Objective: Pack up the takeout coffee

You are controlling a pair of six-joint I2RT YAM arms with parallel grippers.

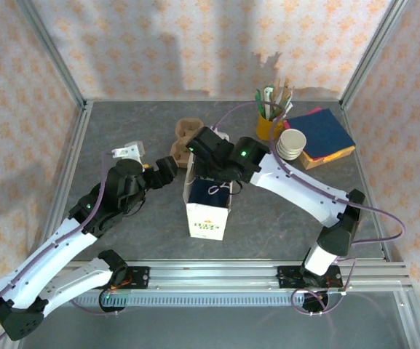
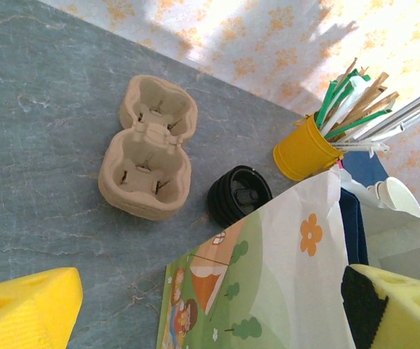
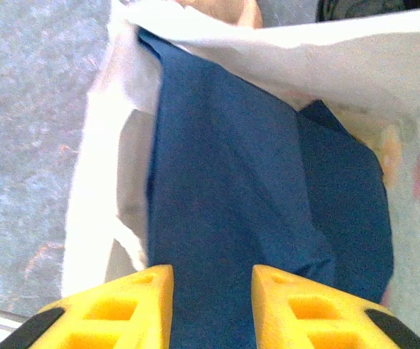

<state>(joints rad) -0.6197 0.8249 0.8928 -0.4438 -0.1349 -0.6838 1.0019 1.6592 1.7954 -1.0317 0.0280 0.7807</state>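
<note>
Middle of the table [image 1: 268, 227]: a paper bag [image 1: 208, 218] stands upright with its mouth open, and it crowds everything. The right gripper [image 3: 212, 291] hangs straight over that mouth. Its yellow fingers [image 3: 115, 309] stand a little apart with nothing pinched between them, and below them a dark blue napkin [image 3: 231, 182] lies inside the white bag walls.

The left gripper [image 2: 211, 298] sits at the bag's left side, fingers spread wide around empty air, one at each bottom corner of its own camera.

The coffee [image 2: 239, 196] is on the table just beyond the bag, black lid up, partly hidden by the bag's top edge. Just left of it lies a brown pulp carrier [image 2: 145, 149], both pockets empty. To the far right, a yellow cup [image 2: 306, 149] bristles with sticks and straws.

From overhead the right arm covers the spot where the coffee stands (the left wrist camera is the one that finds it). That top view adds a stack of white cups [image 1: 291, 144] right of the yellow cup, then a pile of coloured napkins [image 1: 326, 134] at the far right. A small white item [image 1: 127, 151] on the left arm is its camera mount.

Print? The bag's side carries a cartoon of green trees and an orange flower. The near face has a green mark, too small to read.
</note>
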